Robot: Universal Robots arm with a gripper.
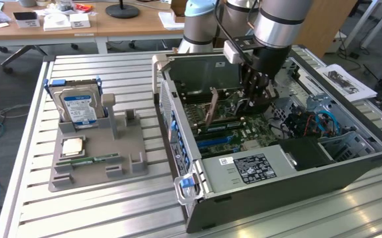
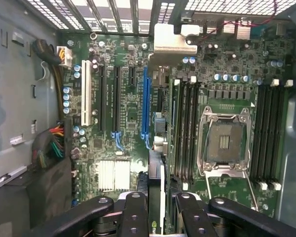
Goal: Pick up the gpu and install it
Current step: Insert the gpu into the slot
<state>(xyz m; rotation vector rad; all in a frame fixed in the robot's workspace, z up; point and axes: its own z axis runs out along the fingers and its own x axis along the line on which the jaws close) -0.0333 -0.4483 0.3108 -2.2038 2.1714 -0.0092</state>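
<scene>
My gripper (image 1: 255, 99) gripped the gpu (image 1: 212, 106) on edge, its long axis running along the blue slot (image 2: 145, 98) beneath.

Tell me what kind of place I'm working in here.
Probably a robotics lab or workshop: an aluminium-slat bench holds an open computer case, with office desks behind.

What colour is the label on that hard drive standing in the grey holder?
Blue and white; the label shows best in the exterior view.
</scene>
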